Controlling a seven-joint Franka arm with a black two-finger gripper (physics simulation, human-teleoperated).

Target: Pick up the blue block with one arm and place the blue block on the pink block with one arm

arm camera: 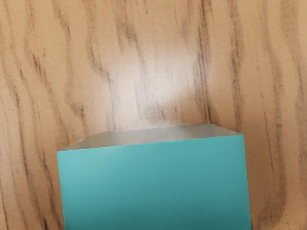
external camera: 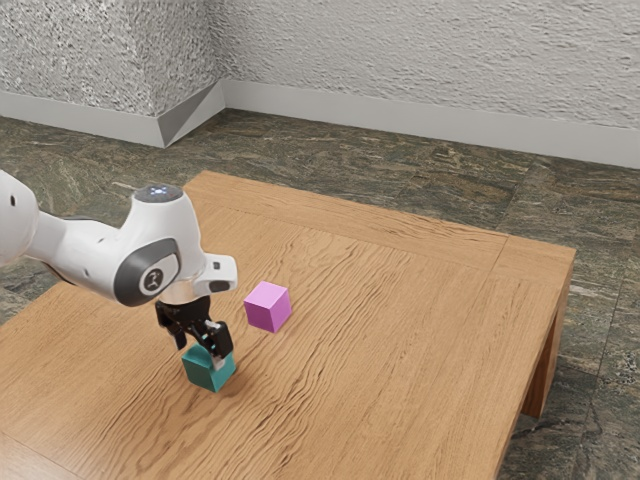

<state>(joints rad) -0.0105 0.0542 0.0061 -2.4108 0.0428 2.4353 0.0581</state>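
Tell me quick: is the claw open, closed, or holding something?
Claw: down right over the blue block; whether it is open or closed on the block cannot be told.

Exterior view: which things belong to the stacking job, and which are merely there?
Job: blue block, right under the tool; pink block, standing apart from it.
Merely there: wooden table, stone floor, grey walls.
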